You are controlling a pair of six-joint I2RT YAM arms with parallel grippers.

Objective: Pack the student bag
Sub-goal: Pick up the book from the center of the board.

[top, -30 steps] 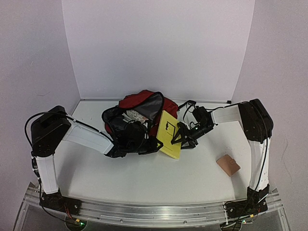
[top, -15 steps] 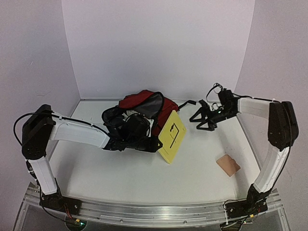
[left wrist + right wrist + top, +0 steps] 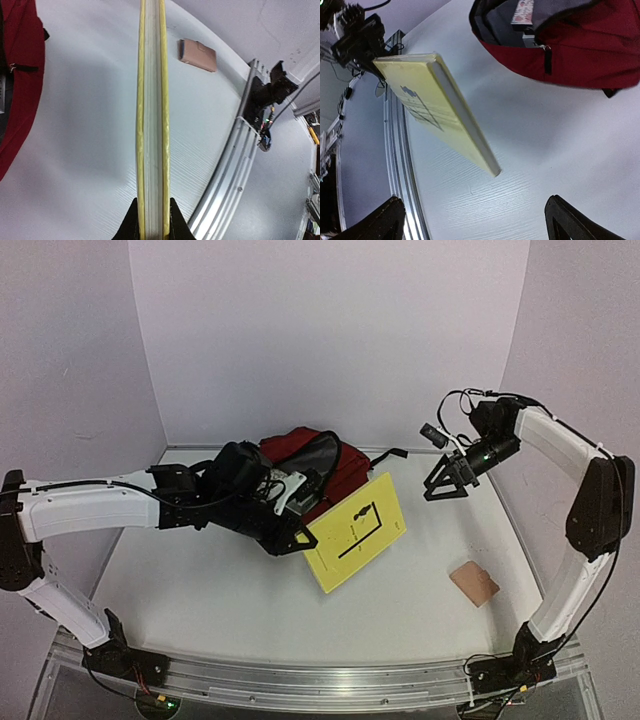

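- The student bag [image 3: 300, 452] is lying on the counter [image 3: 200, 590] at the far middle. Its mouth is gaping up and toward you, and something pale is already showing inside.
- The yellow book [image 3: 355, 530] is hanging clear of the counter, just in front and to the right of that mouth. It's tilting face-up to the top camera.
- Your left gripper [image 3: 299, 537] is clamping the book by its far-left corner. From the wrist you're looking straight along the page edge, pinched between both fingers.
- Here's what matters: the book's long axis is running from your gripper out to the far right, away from the opening. The mouth is sitting just behind your wrist, so I'd say you're needing to swing the free end round and in.
- Your right gripper [image 3: 447, 478] is hovering well off to the right, jaws wide and carrying nothing. The left arm is clearly the nearer one.
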